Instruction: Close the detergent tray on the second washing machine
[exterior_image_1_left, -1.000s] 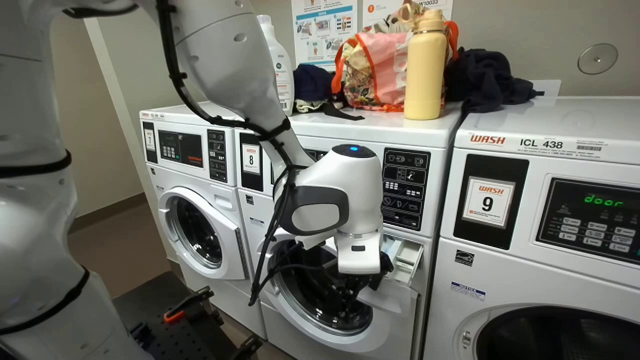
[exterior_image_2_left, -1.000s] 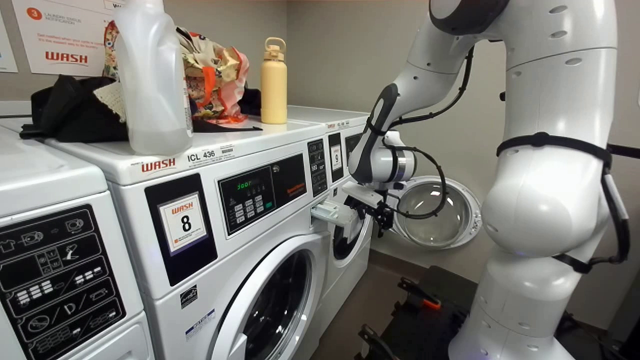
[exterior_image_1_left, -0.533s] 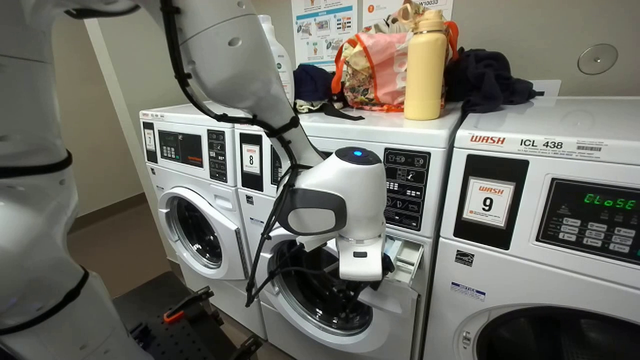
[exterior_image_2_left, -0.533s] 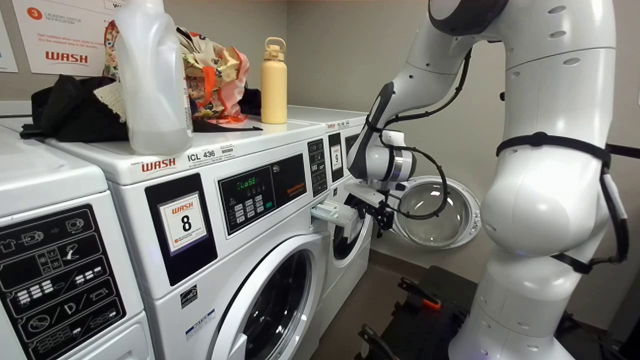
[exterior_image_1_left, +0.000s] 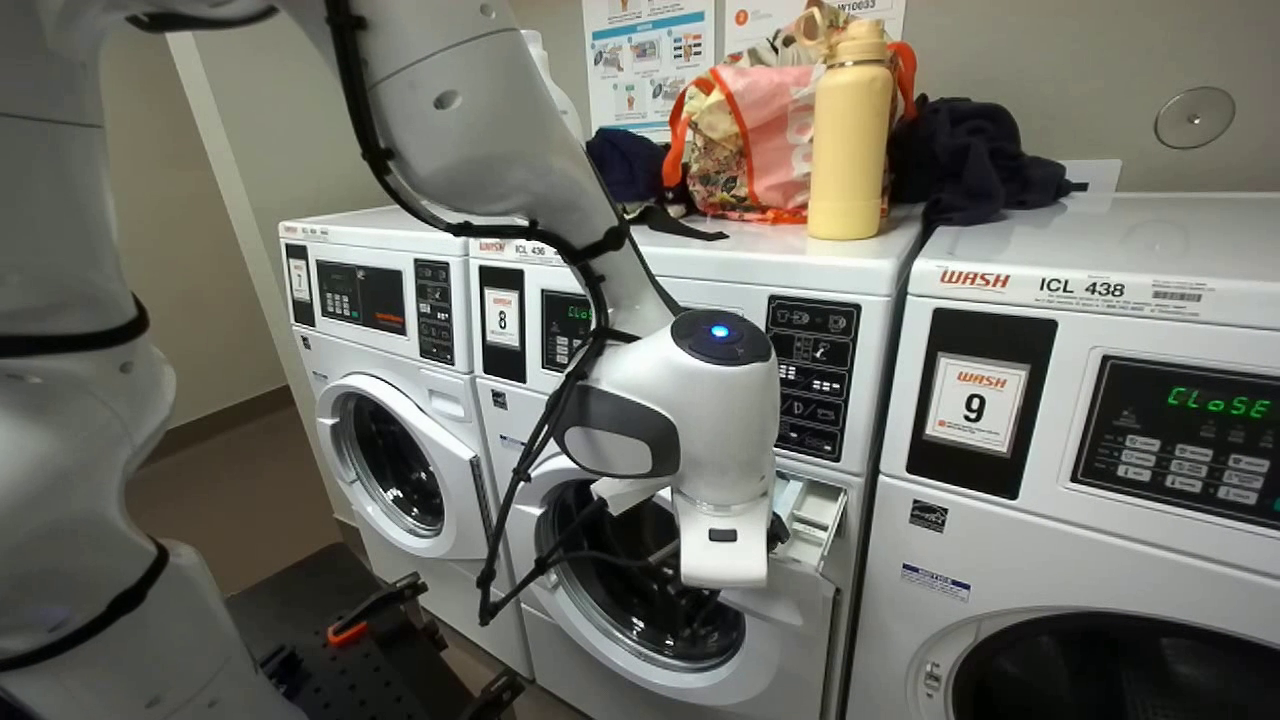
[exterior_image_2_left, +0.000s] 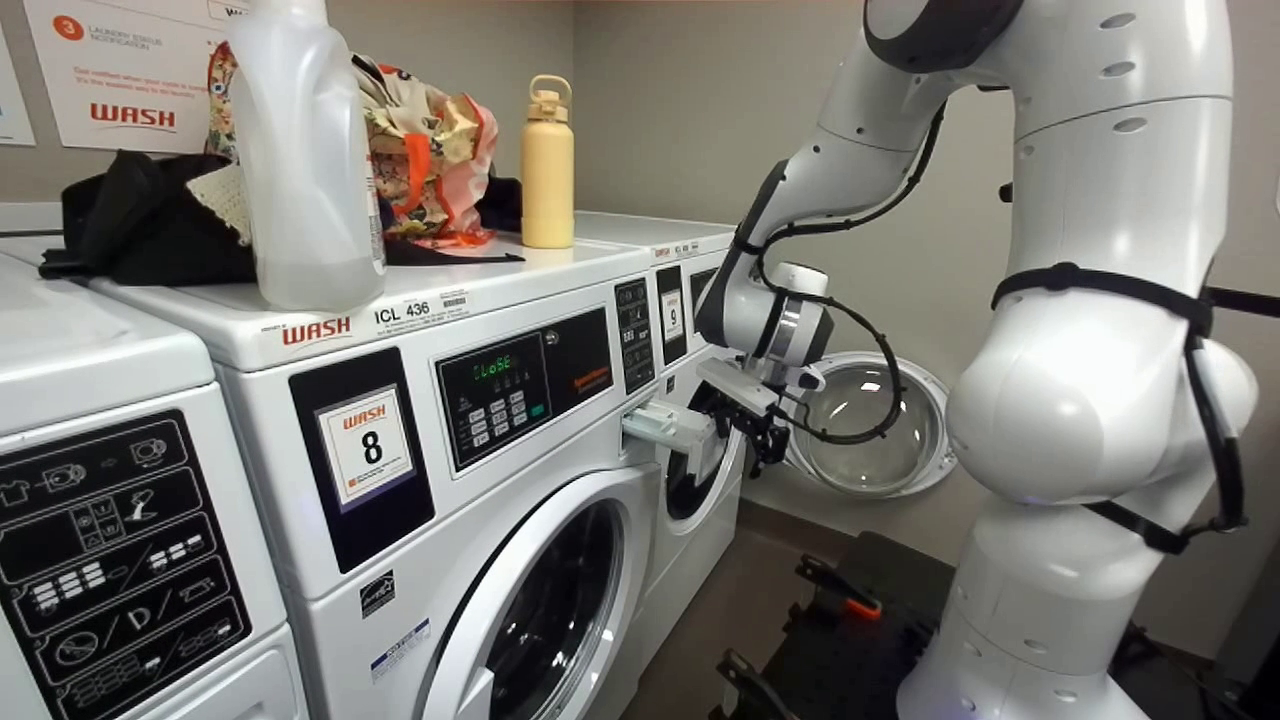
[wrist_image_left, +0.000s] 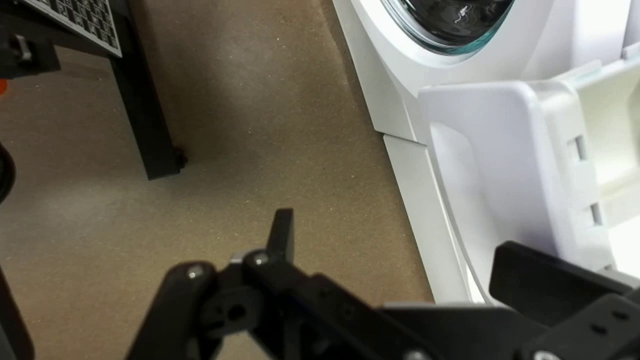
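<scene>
Black fingers (wrist_image_left: 545, 282) of the gripper (wrist_image_left: 395, 245) are spread wide, with brown floor (wrist_image_left: 250, 125) seen between them; by one finger the white front of the detergent tray (wrist_image_left: 480, 165) is partly covered in the wrist view, and whether it is touched cannot be told. In both exterior views the tray is drawn out from the second washing machine (exterior_image_2_left: 480, 520), its compartments exposed. Above the tray and to one side, a dark control panel (exterior_image_2_left: 525, 388) is lit with green letters; below the tray, a round glass door (exterior_image_2_left: 560, 600) is fitted. On the tray's other side, the washer marked "9" (exterior_image_1_left: 1050, 545) is placed, and beyond the tray another round door (exterior_image_2_left: 865, 430) is swung open. Higher than the tray, on the machine's top, a yellow bottle (exterior_image_1_left: 850, 150) and a bag (exterior_image_1_left: 745, 140) are set.
</scene>
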